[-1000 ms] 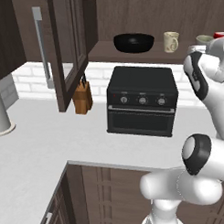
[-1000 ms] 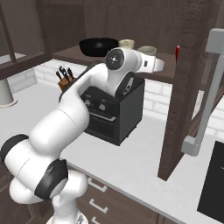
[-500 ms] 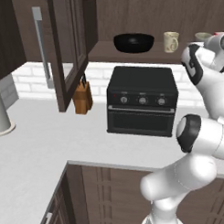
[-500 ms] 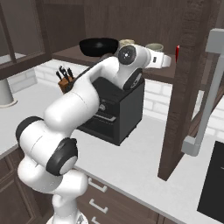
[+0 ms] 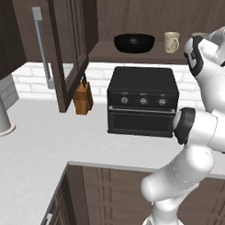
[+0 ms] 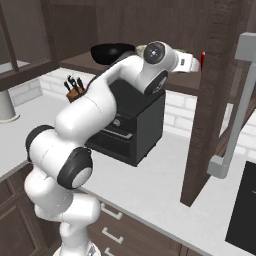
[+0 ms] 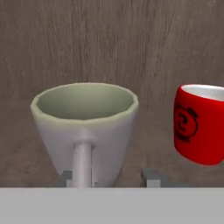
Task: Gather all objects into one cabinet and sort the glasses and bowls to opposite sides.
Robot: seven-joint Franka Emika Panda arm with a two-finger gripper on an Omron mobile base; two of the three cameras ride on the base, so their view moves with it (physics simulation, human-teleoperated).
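Now the gripper has been opened partway around the grey-white mug, which seems let go on the cabinet shelf just left of the red mug, far right of the black bowl.

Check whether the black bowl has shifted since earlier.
No. The black bowl stays on the shelf above the oven, left of the cream mug.

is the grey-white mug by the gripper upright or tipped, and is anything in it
Upright and empty: in the hand view the grey-white mug stands on the shelf board, rim up, bare inside, handle facing the camera.
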